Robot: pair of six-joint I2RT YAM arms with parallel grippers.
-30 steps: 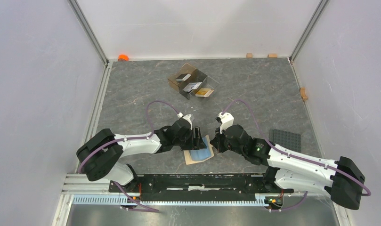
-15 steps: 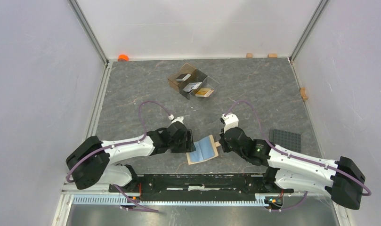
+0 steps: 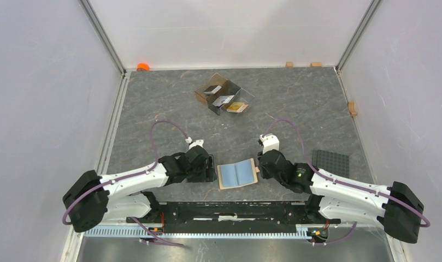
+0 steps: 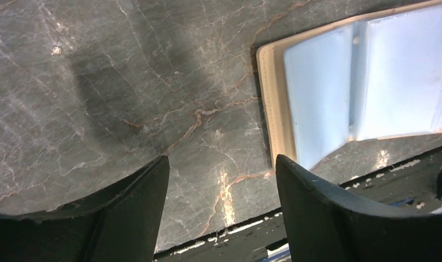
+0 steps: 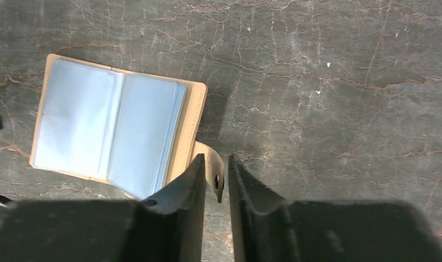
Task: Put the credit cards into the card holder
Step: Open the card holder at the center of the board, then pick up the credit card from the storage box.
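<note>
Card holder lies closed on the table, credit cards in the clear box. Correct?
No: the card holder lies open, as the top external view shows. It is on the table, credit cards in the clear box.

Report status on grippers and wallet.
Left gripper open, beside wallet. Right gripper opening at tab. Wallet flat, open; cards in box. Nothing blocking.

Top cam overhead; both wrist cams close, share card holder (image 3: 237, 174).
</note>
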